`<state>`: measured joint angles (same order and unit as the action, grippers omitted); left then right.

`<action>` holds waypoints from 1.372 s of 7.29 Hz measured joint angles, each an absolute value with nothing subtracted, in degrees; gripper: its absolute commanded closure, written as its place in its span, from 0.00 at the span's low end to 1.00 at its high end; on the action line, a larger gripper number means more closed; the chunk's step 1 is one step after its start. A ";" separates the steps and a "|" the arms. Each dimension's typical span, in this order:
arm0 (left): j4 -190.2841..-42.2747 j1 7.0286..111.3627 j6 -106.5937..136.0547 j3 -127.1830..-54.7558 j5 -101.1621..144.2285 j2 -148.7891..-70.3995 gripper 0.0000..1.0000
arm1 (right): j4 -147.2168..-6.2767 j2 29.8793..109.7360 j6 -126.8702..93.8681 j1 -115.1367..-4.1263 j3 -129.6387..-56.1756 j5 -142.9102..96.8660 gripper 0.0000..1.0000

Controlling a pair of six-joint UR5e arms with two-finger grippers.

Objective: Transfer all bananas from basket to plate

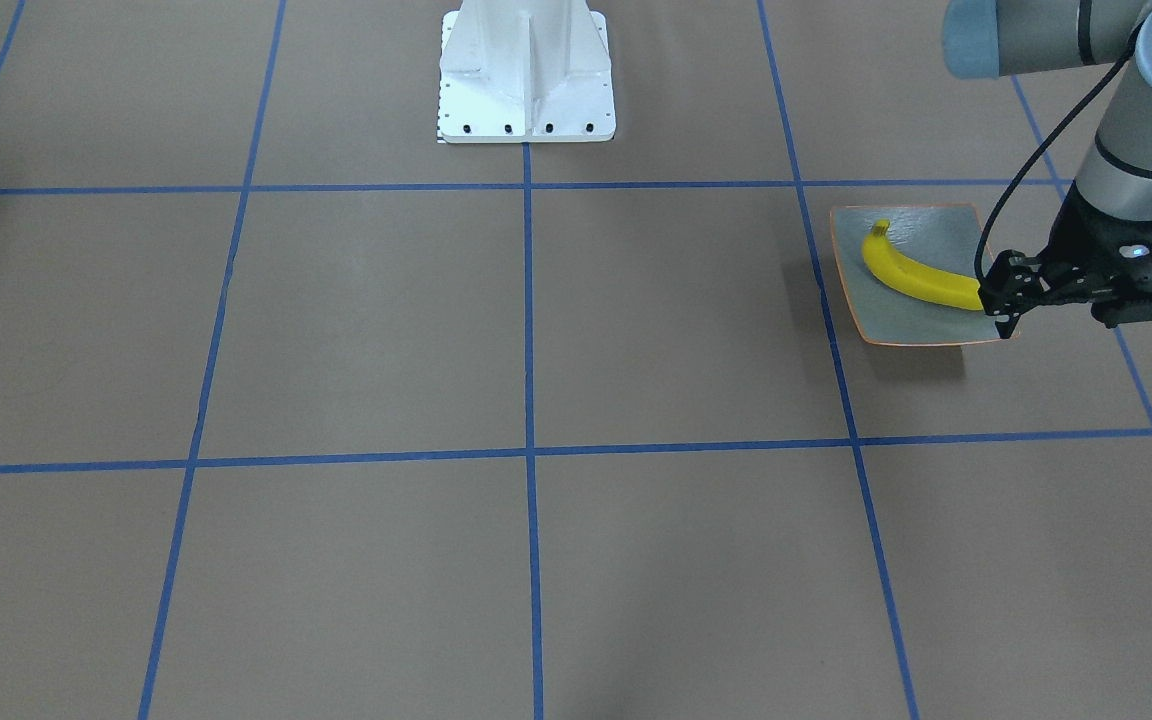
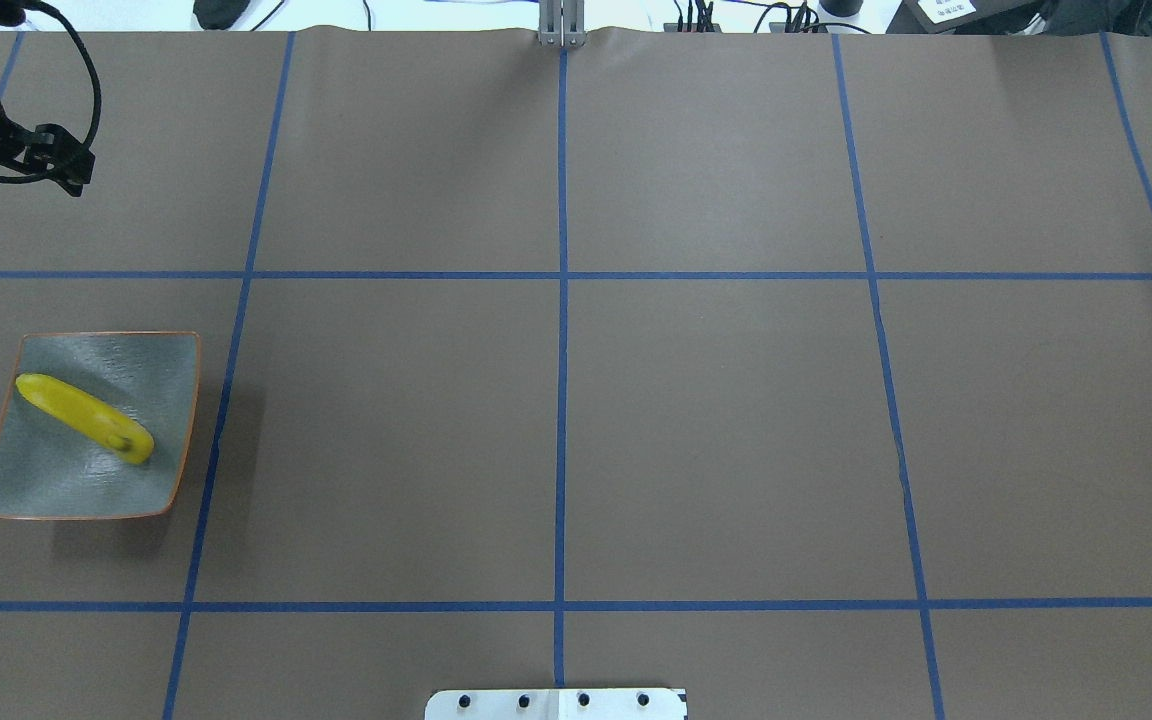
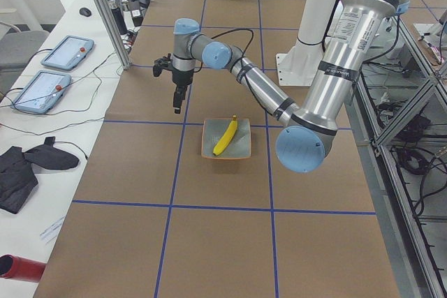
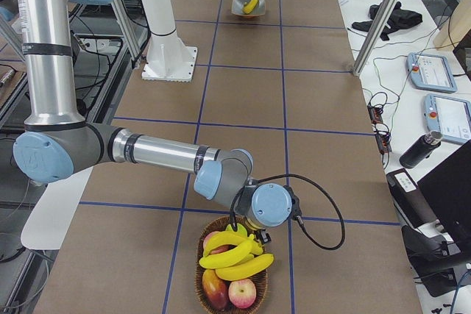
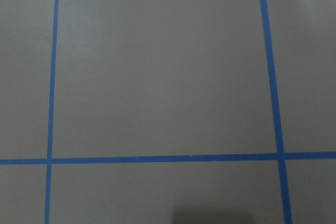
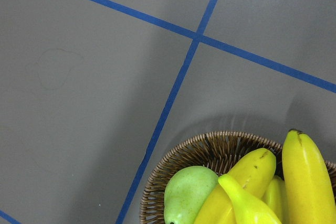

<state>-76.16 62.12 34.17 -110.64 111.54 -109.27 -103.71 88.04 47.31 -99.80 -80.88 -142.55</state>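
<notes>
A single yellow banana [image 2: 84, 416] lies diagonally across the square grey-green plate [image 2: 141, 365], leaving bare dish on either side.

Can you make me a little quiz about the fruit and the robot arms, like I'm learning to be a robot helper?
1. How many pieces of fruit lie on the plate?
2. True or false: the left gripper is carrying a banana.
3. Which green fruit shares the basket with the bananas? A) a pear B) a lime C) grapes

Key
1. One, a single banana.
2. False. It hangs empty over the bare table.
3. A, the pear.
</notes>
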 measured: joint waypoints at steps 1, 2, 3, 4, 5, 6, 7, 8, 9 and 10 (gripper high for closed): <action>-76.19 62.06 34.31 -110.55 111.59 -109.25 0.00 | -103.22 87.06 50.11 -99.81 -78.53 -141.14 0.01; -76.22 61.94 34.46 -110.42 111.61 -109.26 0.00 | -102.58 85.78 52.13 -99.76 -75.99 -139.92 0.01; -76.26 61.78 34.61 -110.21 111.62 -109.35 0.00 | -102.05 84.67 53.29 -99.68 -73.91 -138.58 0.01; -76.30 61.68 34.67 -109.99 111.62 -109.47 0.00 | -101.77 84.25 53.78 -99.64 -72.76 -137.82 0.01; -76.34 61.65 34.69 -109.75 111.62 -109.61 0.00 | -101.66 84.31 53.96 -99.57 -72.19 -137.47 0.01; -76.36 61.62 34.66 -109.49 111.62 -109.76 0.00 | -101.62 84.46 54.02 -99.48 -71.74 -137.37 0.01; -76.37 61.62 34.64 -109.29 111.62 -109.87 0.00 | -101.61 84.54 54.04 -99.08 -71.23 -137.36 0.01; -76.38 61.61 34.63 -109.12 111.62 -109.97 0.00 | -101.58 84.53 54.07 -98.25 -70.65 -137.37 0.01; -76.38 61.61 34.61 -108.96 111.62 -110.01 0.00 | -101.54 84.50 54.09 -97.31 -70.05 -137.37 0.01; -76.38 61.61 34.57 -108.85 111.62 -110.03 0.00 | -101.53 84.48 54.09 -96.41 -69.68 -137.37 0.01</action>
